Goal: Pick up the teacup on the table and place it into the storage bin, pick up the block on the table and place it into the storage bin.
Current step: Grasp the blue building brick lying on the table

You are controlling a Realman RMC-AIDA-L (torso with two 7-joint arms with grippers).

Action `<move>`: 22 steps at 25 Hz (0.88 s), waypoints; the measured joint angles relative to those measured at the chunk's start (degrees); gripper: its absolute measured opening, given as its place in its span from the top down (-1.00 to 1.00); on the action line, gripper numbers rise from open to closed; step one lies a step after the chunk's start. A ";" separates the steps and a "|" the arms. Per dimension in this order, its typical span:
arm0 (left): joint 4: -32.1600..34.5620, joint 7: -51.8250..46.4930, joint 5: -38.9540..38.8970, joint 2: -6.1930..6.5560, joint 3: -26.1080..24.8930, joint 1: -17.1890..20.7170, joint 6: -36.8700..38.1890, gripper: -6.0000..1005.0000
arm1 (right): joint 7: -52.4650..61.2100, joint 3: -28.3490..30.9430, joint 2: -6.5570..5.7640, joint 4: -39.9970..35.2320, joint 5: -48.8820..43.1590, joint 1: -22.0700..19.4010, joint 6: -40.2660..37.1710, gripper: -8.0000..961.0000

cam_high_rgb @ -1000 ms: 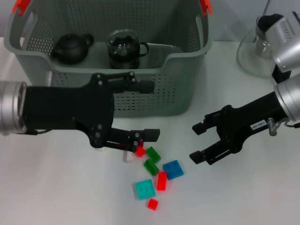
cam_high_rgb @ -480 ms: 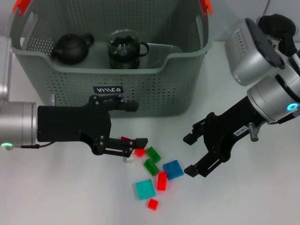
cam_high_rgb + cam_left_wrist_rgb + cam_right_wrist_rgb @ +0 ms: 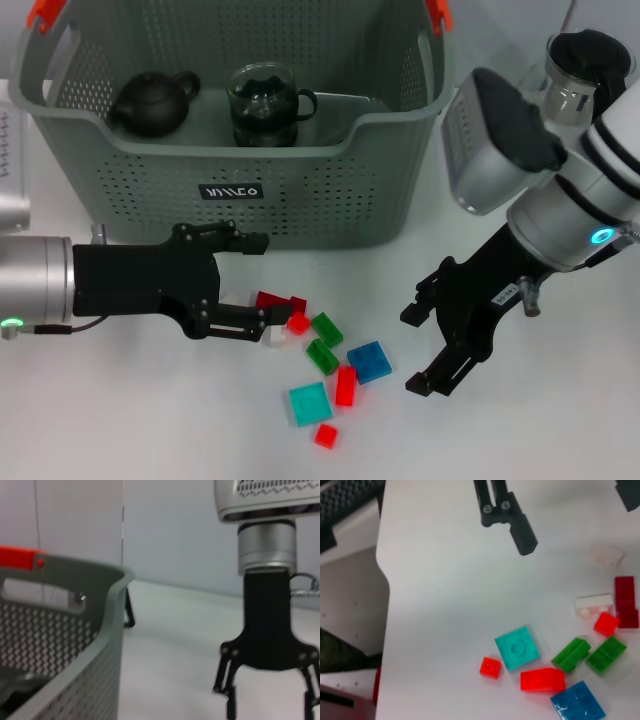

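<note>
The grey storage bin [image 3: 300, 200] stands at the back, and its rim [image 3: 112, 587] fills one side of the left wrist view. A glass teacup [image 3: 265, 103] sits inside it. Several small blocks lie in front of the bin: dark red [image 3: 271, 299], red [image 3: 346, 385], green [image 3: 327, 329], blue [image 3: 370, 362] and teal [image 3: 310, 403]; the teal one [image 3: 517, 647] and the blue one [image 3: 577, 705] also show in the right wrist view. My left gripper [image 3: 262, 280] is open just left of the dark red block and holds nothing. My right gripper [image 3: 418, 348] is open just right of the blue block, empty.
A dark teapot [image 3: 153, 103] sits in the bin beside the teacup. A glass vessel with a black lid [image 3: 585, 70] stands at the back right. The table's white surface [image 3: 380, 570] runs on past the teal block. The left wrist view shows my right gripper [image 3: 267, 700] above the white table.
My left gripper has drawn back to the left, uncovering the dark red block. My right arm has swung forward and its gripper has dropped lower beside the blue block. The blocks have not moved.
</note>
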 joint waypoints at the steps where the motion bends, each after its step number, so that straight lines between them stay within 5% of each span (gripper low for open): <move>1: -0.66 0.37 1.16 -0.05 -0.06 0.04 -1.27 -0.75 | 0.30 -1.05 0.04 0.00 0.00 0.14 0.46 -0.91; 22: -4.88 3.33 3.25 -0.09 0.17 -0.36 -7.22 -0.74 | 4.27 -27.28 0.74 0.05 3.73 3.02 16.00 -0.83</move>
